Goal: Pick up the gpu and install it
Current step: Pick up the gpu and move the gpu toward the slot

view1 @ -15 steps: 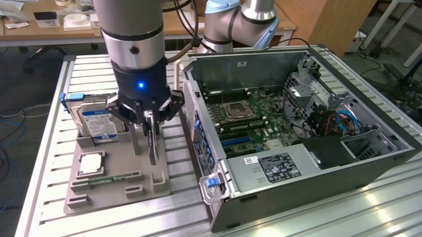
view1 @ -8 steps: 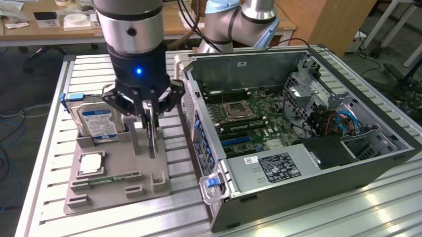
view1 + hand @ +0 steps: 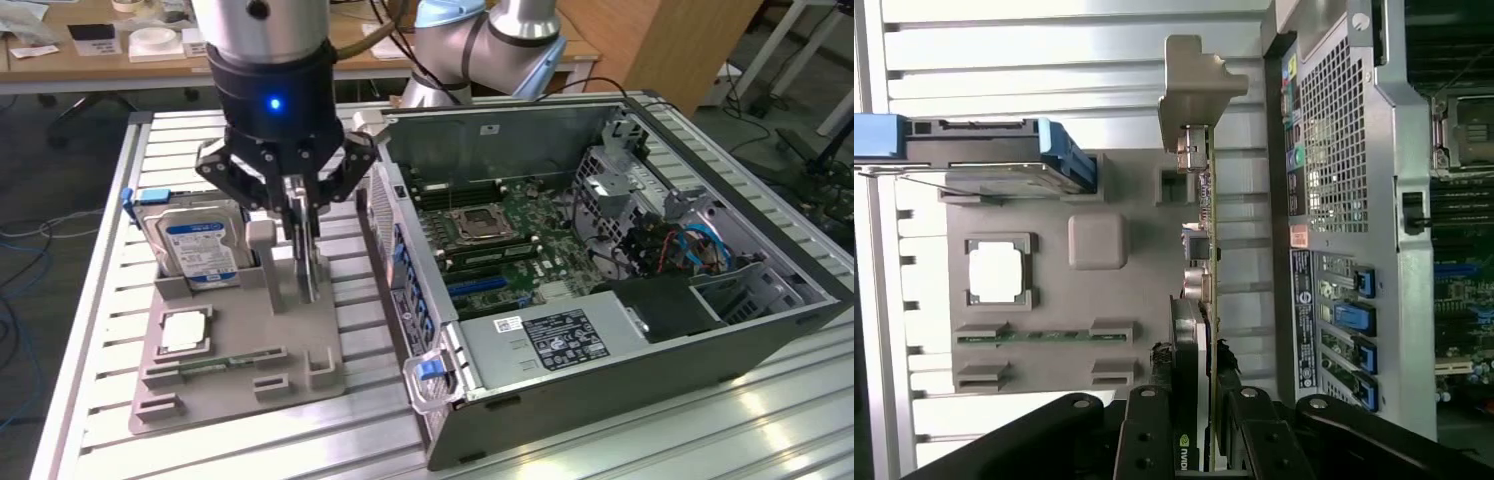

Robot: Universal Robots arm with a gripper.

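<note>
The gpu [image 3: 310,262] hangs on edge above the grey parts holder [image 3: 227,385], its silver bracket [image 3: 1194,80] at the end away from the wrist camera. My gripper [image 3: 304,205] hangs straight above it, and its black fingers [image 3: 1154,420] press against both faces of the thin card [image 3: 1209,250]. The jaws are shut on the gpu's top edge. The card's lower edge is clear of the holder [image 3: 1054,290].
The open computer case [image 3: 601,250] lies at the exterior view's right of the holder, motherboard and blue slots [image 3: 481,285] exposed, rear panel [image 3: 1334,200] close to the card. In the holder sit a hard drive in a blue frame [image 3: 200,245], a processor [image 3: 184,330] and a green memory stick [image 3: 220,365].
</note>
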